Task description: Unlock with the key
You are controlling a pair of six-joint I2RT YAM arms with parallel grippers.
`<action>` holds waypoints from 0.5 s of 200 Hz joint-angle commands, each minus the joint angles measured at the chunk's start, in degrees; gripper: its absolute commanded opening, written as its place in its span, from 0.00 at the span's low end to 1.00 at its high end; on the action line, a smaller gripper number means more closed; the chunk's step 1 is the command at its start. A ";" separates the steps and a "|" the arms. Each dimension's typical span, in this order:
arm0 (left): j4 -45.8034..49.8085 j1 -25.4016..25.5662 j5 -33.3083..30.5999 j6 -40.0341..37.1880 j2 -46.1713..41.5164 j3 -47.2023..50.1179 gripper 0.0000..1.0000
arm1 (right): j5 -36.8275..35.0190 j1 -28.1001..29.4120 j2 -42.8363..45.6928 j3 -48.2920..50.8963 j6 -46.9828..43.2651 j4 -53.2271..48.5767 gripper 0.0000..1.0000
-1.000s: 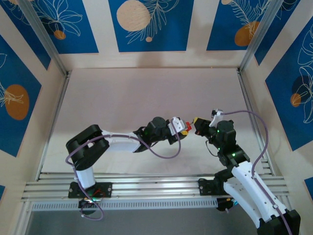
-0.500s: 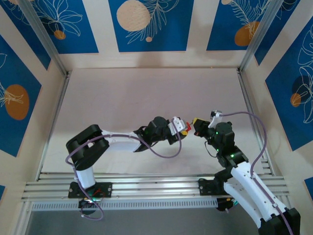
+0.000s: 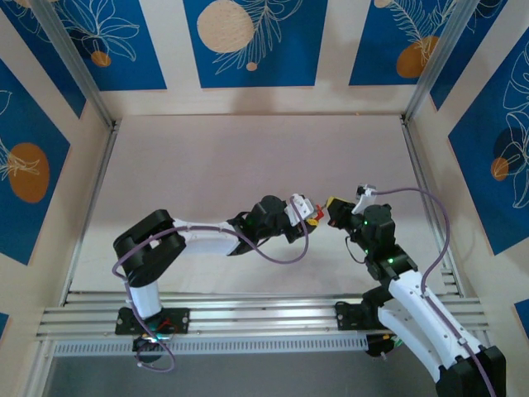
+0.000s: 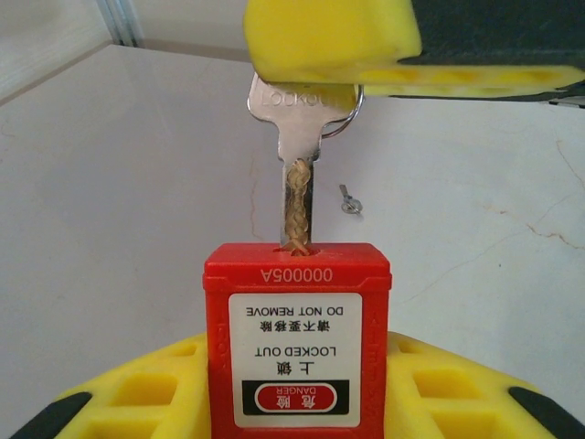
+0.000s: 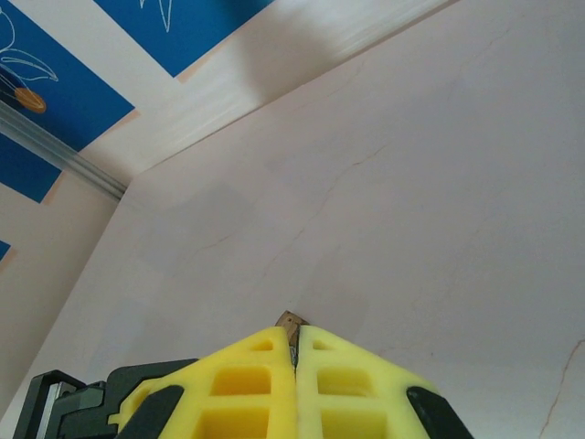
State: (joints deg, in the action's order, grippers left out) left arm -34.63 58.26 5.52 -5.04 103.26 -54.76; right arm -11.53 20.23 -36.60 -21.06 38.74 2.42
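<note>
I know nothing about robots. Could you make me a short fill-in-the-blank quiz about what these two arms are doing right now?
1. The left gripper holds a ___ padlock.
2. The right gripper is ___ on the key.
3. The key's tip sits at the padlock's ___.

Missing words: red; shut; keyhole.

**Small drift only**

The left hand point(image 3: 309, 210), with the red plastic padlock point(image 3: 315, 215) in its grip, edged slightly farther out over the table point(image 3: 207, 157) and nearer the right hand point(image 3: 330, 210) pinching the flat silvery metal key point(image 4: 296, 174). The right wrist point(image 3: 378, 227) shifted a touch leftward.
</note>
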 commanded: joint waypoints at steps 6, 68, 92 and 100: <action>-9.41 0.91 3.19 -1.19 -2.54 -2.04 0.26 | 1.68 0.16 -2.81 -0.92 0.72 -4.19 0.00; -9.29 1.67 3.67 -2.35 -2.89 -1.93 0.26 | 1.38 0.86 -5.04 -0.23 0.94 -3.00 0.00; -10.27 1.60 2.45 -1.86 -3.12 -1.74 0.26 | 0.02 0.82 -3.54 0.61 0.46 -4.23 0.00; -10.29 1.60 1.78 -1.76 -3.18 -1.80 0.26 | 0.23 0.86 -2.78 1.07 0.61 -4.09 0.00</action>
State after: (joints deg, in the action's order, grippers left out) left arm -34.02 58.28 5.50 -6.37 103.26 -54.76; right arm -11.60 20.40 -40.21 -22.50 39.20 3.05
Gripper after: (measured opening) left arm 0.362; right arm 0.063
